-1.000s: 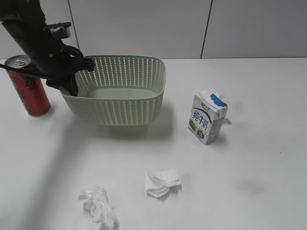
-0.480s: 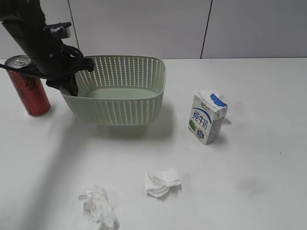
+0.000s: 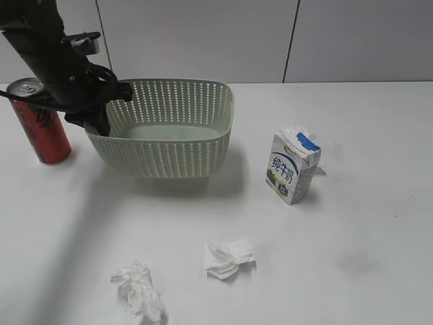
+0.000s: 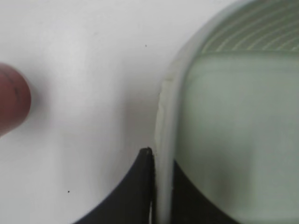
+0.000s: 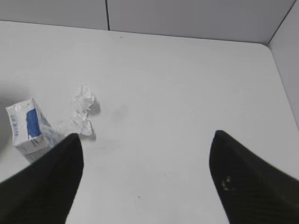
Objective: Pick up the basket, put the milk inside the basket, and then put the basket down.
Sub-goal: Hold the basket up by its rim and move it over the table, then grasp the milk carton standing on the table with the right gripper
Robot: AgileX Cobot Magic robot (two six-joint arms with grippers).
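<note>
The pale green perforated basket (image 3: 169, 154) stands at the back left of the table. My left gripper (image 3: 101, 123) is shut on its left rim; in the left wrist view the black fingers (image 4: 140, 186) pinch the rim (image 4: 164, 107) from both sides. The white and blue milk carton (image 3: 292, 169) stands upright to the right of the basket, apart from it. It also shows in the right wrist view (image 5: 28, 129) at the left edge. My right gripper (image 5: 145, 135) is open and empty above bare table, right of the milk, and is out of the exterior view.
A red can (image 3: 40, 123) stands just left of the basket, close to my left arm, and shows in the left wrist view (image 4: 11, 100). Two crumpled tissues (image 3: 229, 258) (image 3: 139, 290) lie near the front. Another tissue (image 5: 81, 112) lies behind the milk.
</note>
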